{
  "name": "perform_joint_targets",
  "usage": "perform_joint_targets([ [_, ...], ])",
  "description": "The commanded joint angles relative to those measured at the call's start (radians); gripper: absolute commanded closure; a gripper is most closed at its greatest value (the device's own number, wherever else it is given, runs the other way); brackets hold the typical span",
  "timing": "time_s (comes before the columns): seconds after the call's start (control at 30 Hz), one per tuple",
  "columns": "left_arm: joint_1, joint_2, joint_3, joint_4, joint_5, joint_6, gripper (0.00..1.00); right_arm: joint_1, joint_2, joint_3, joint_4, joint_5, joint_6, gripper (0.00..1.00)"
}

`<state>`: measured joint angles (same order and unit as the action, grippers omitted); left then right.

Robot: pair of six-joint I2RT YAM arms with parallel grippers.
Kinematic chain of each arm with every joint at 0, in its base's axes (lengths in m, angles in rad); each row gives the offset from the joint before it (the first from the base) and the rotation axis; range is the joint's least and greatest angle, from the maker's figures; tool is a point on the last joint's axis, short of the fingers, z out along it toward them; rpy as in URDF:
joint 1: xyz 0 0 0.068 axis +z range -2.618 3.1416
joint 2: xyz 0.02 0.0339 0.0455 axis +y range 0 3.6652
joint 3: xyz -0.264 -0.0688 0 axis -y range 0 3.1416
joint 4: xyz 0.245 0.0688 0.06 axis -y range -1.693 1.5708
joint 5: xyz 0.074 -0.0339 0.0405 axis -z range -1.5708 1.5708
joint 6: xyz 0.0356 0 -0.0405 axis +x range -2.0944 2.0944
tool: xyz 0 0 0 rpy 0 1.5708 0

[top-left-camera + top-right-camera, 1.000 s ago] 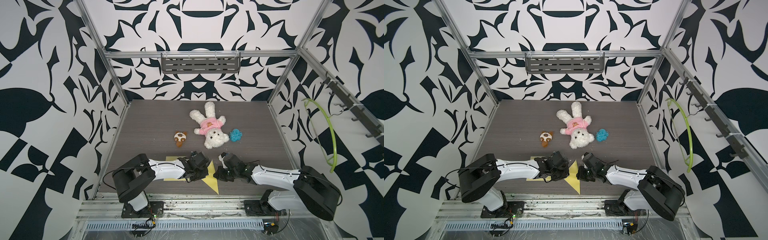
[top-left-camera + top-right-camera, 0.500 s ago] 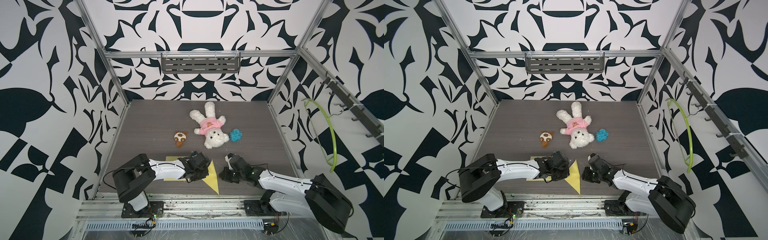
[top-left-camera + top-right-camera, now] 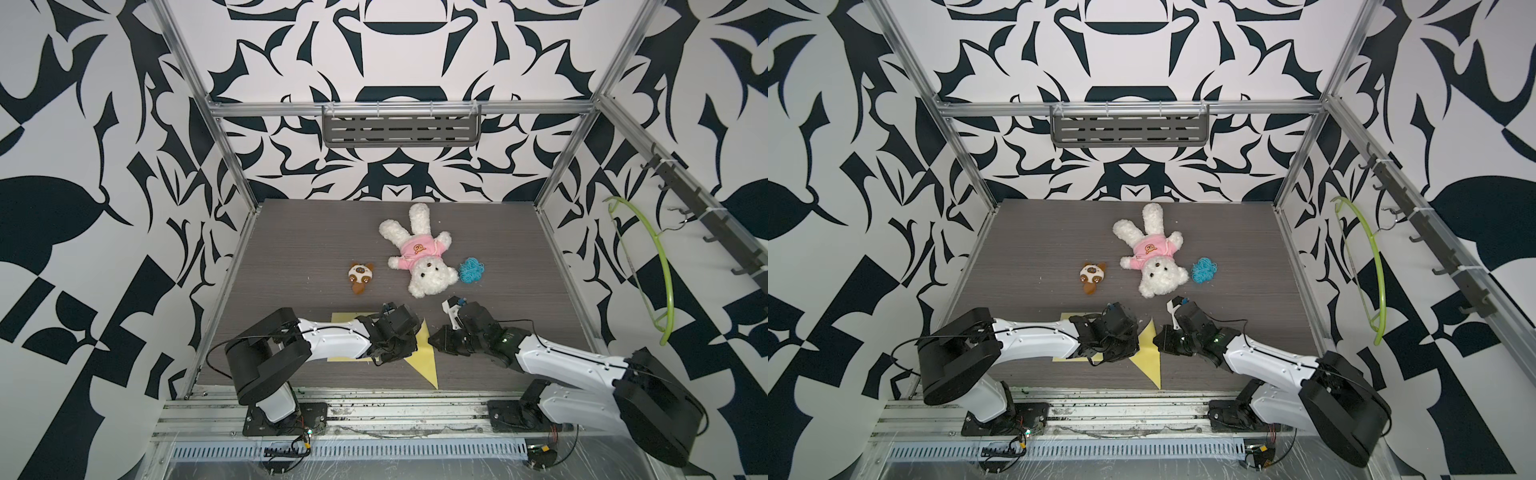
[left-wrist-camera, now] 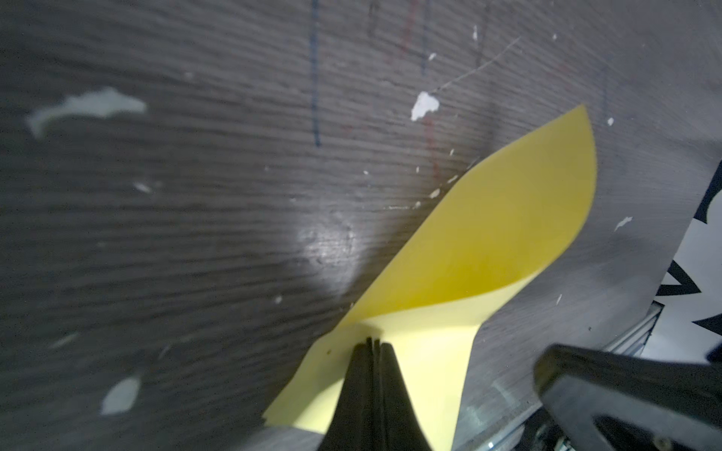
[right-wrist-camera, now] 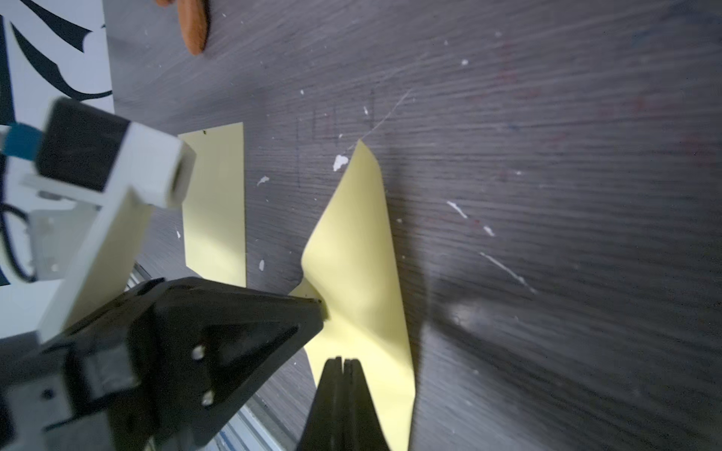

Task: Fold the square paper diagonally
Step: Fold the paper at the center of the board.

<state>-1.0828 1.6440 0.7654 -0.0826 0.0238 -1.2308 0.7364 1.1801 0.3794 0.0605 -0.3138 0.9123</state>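
Observation:
The yellow square paper [image 3: 424, 361] [image 3: 1148, 357] lies near the table's front edge, between my two grippers. One flap [image 4: 488, 242] [image 5: 355, 242] curls up off the table to a point. My left gripper [image 3: 411, 351] [image 4: 373, 339] [image 5: 318, 308] is shut, its tip resting on the paper where the flap bends up. My right gripper [image 3: 432, 338] [image 3: 1156, 340] [image 5: 343, 359] is shut too, its tip over the paper's right side beside the flap. Whether it touches the sheet I cannot tell.
A white teddy bear in a pink shirt [image 3: 419, 262], a small brown plush [image 3: 359, 276] and a blue yarn ball [image 3: 471, 270] lie mid-table behind the grippers. A green hanger [image 3: 656, 266] hangs on the right wall. The metal front rail [image 3: 374, 395] runs just beyond the paper's near corner.
The right arm's elbow has swung down toward the front right, and its gripper has shifted slightly by the paper's right side. The left gripper and the raised flap have hardly moved.

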Motion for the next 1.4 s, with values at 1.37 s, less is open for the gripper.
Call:
perform_joint_targets([
  [1.37, -0.026, 0.088, -0.051, -0.169, -0.022, -0.006, 1.00, -0.075, 0.126, 0.018, 0.224, -0.061, -0.036, 1.00],
])
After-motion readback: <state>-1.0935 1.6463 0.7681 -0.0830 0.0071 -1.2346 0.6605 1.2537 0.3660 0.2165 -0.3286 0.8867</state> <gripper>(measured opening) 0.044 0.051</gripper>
